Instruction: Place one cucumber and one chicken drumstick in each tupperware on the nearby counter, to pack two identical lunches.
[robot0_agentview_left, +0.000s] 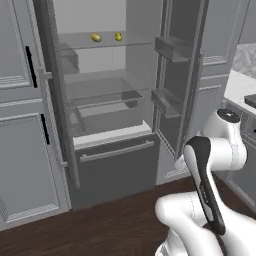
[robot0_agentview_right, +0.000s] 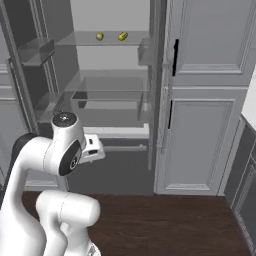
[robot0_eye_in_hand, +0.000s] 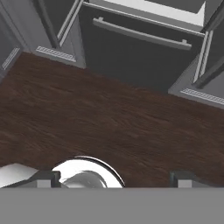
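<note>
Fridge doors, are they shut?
No, both fridge doors stand swung wide open, so the glass shelves inside show, with two small yellow items on the top one.

Before me an open fridge (robot0_agentview_left: 107, 90) stands with both doors swung wide, glass shelves (robot0_agentview_left: 107, 40) inside and a dark freezer drawer (robot0_agentview_left: 117, 167) with a long bar handle below. Tall grey panelled cabinets (robot0_agentview_right: 205, 95) with black handles flank it on either side. Under me runs a dark brown wood floor (robot0_eye_in_hand: 100, 127).
</note>
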